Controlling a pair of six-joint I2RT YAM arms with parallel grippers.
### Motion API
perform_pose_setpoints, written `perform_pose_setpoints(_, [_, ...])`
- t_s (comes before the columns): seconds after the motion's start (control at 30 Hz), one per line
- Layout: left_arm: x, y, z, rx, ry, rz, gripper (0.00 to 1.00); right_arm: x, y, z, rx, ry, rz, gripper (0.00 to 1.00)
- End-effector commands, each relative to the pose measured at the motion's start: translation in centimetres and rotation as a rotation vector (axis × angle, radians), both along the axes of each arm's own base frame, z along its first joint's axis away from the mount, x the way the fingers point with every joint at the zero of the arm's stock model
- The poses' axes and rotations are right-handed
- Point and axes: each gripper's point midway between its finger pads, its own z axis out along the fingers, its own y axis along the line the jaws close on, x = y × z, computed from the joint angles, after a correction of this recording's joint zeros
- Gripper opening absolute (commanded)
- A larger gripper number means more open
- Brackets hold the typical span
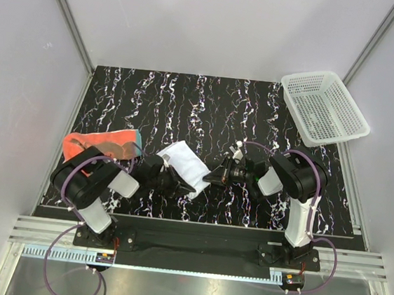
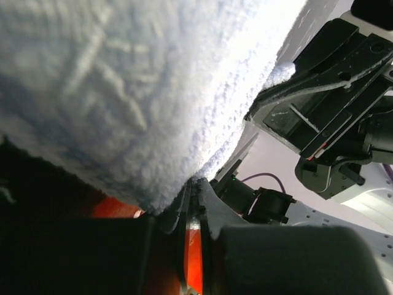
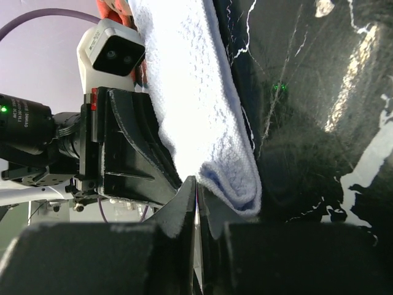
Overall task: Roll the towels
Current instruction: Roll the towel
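The white towel (image 1: pixel 183 162) lies folded on the black marbled table, between my two grippers. My left gripper (image 1: pixel 173 175) comes at its near left edge; in the left wrist view the jaws (image 2: pixel 195 187) stand shut, tips pressed against the towel (image 2: pixel 123 80) that fills the view above them. My right gripper (image 1: pixel 206 178) meets the towel's near right corner. Its jaws (image 3: pixel 196 184) are shut to a thin slit, with the towel's folded edge (image 3: pixel 233 184) resting beside the right finger, not between the pads. The orange-red towel (image 1: pixel 106 143) lies at the left, partly under my left arm.
A white mesh basket (image 1: pixel 297 79) stands at the table's back right corner. Grey walls with metal rails close in the left, back and right sides. Both arm bases sit at the near edge.
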Motion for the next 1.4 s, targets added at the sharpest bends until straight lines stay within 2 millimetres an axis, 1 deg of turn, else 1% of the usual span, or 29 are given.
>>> perform_pose_setpoints(0.0, [-2.0, 2.1, -2.2, 0.134, 0.025, -0.037, 0.11, 0.1, -0.1, -0.7, -0.018, -0.019, -0.015, 0.09])
perform_pose_setpoints(0.03, [-2.0, 2.4, -2.4, 0.157, 0.021, -0.037, 0.15, 0.0, -0.1, -0.7, -0.019, -0.021, -0.015, 0.08])
perform_pose_setpoints(0.07, [-1.8, 2.6, -1.8, 0.170, -0.002, -0.036, 0.17, 0.0, -0.1, -0.7, -0.019, -0.021, -0.015, 0.08])
perform_pose_setpoints(0.13, [-1.9, 3.5, -2.2, 0.250, -0.003, -0.042, 0.22, 0.0, -0.1, -0.7, -0.020, -0.021, -0.014, 0.08])
perform_pose_setpoints(0.17, [-1.5, 3.6, -1.4, 0.257, -0.033, -0.038, 0.24, -0.1, -0.1, -0.8, -0.020, -0.019, -0.013, 0.08])
perform_pose_setpoints(0.2, [-1.9, 4.4, -1.8, 0.309, -0.023, -0.042, 0.25, -0.1, -0.1, -0.8, -0.020, -0.020, -0.013, 0.08])
perform_pose_setpoints(0.27, [-0.9, 4.5, -0.4, 0.331, -0.075, -0.026, 0.28, -0.1, -0.1, -0.7, -0.017, -0.024, -0.011, 0.07])
perform_pose_setpoints(0.3, [-1.3, 5.2, -0.6, 0.369, -0.066, -0.038, 0.29, -0.1, -0.1, -0.8, -0.016, -0.023, -0.012, 0.07])
perform_pose_setpoints(0.37, [-0.4, 5.3, 1.1, 0.391, -0.118, -0.027, 0.30, -0.2, -0.2, -0.9, -0.019, -0.021, -0.015, 0.07])
perform_pose_setpoints(0.4, [-0.3, 6.8, 0.7, 0.487, -0.130, -0.026, 0.30, -0.1, -0.2, -0.9, -0.021, -0.022, -0.015, 0.07])
perform_pose_setpoints(0.43, [-0.2, 7.0, 1.9, 0.529, -0.182, -0.034, 0.31, -0.2, -0.2, -0.9, -0.021, -0.022, -0.014, 0.06])
perform_pose_setpoints(0.47, [1.2, 6.7, 4.4, 0.568, -0.255, -0.021, 0.31, -0.2, -0.2, -0.9, -0.021, -0.022, -0.014, 0.06])
perform_pose_setpoints(0.5, [1.3, 9.2, 4.2, 0.736, -0.283, -0.013, 0.32, -0.2, -0.2, -0.9, -0.021, -0.023, -0.013, 0.06])
perform_pose_setpoints(0.53, [1.0, 9.0, 5.2, 0.782, -0.338, -0.042, 0.32, -0.1, -0.2, -0.8, -0.020, -0.025, -0.015, 0.06])
perform_pose_setpoints(0.57, [2.3, 9.0, 7.6, 0.821, -0.418, -0.014, 0.33, -0.2, -0.3, -1.0, -0.025, -0.023, -0.017, 0.06])
perform_pose_setpoints(0.6, [2.0, 9.3, 8.0, 0.864, -0.448, -0.053, 0.33, -0.2, -0.3, -0.9, -0.024, -0.026, -0.018, 0.06])
perform_pose_setpoints(0.63, [1.6, 8.5, 8.5, 0.878, -0.486, -0.094, 0.33, -0.2, -0.3, -0.9, -0.024, -0.027, -0.018, 0.06])
perform_pose_setpoints(0.67, [1.7, 8.6, 8.8, 0.918, -0.504, -0.104, 0.33, -0.2, -0.3, -1.0, -0.025, -0.026, -0.019, 0.06])
perform_pose_setpoints(0.7, [1.3, 7.3, 9.7, 0.911, -0.557, -0.150, 0.33, -0.1, -0.3, -1.0, -0.025, -0.028, -0.019, 0.06])
perform_pose_setpoints(0.77, [1.1, 6.0, 9.7, 0.935, -0.603, -0.201, 0.33, -0.2, -0.3, -1.1, -0.026, -0.024, -0.020, 0.05])
perform_pose_setpoints(0.8, [1.1, 4.7, 10.3, 0.919, -0.645, -0.228, 0.33, -0.1, -0.3, -1.1, -0.026, -0.024, -0.020, 0.06])
perform_pose_setpoints(0.83, [0.1, 3.2, 9.7, 0.914, -0.672, -0.292, 0.33, -0.1, -0.3, -1.1, -0.025, -0.025, -0.020, 0.06])
perform_pose_setpoints(0.87, [0.0, 1.8, 10.0, 0.886, -0.702, -0.307, 0.32, -0.2, -0.3, -1.1, -0.026, -0.024, -0.020, 0.05])
perform_pose_setpoints(0.93, [-1.1, -0.5, 9.4, 0.866, -0.738, -0.388, 0.32, -0.2, -0.3, -1.2, -0.028, -0.020, -0.019, 0.05])
perform_pose_setpoints(1.0, [-1.7, -2.5, 9.0, 0.826, -0.774, -0.438, 0.32, -0.2, -0.3, -1.3, -0.029, -0.018, -0.018, 0.05])
perform_pose_setpoints(1.03, [-1.8, -3.1, 8.2, 0.826, -0.767, -0.461, 0.32, -0.2, -0.3, -1.3, -0.029, -0.017, -0.018, 0.05])
perform_pose_setpoints(1.07, [-1.8, -3.8, 8.0, 0.808, -0.769, -0.470, 0.32, -0.1, -0.3, -1.4, -0.030, -0.016, -0.019, 0.05])
perform_pose_setpoints(1.17, [-1.6, -4.3, 6.5, 0.829, -0.748, -0.482, 0.30, -0.2, -0.3, -1.4, -0.031, -0.016, -0.019, 0.05])
perform_pose_setpoints(1.37, [-0.9, -3.4, 4.3, 0.886, -0.720, -0.462, 0.29, -0.2, -0.3, -1.5, -0.031, -0.011, -0.017, 0.04])
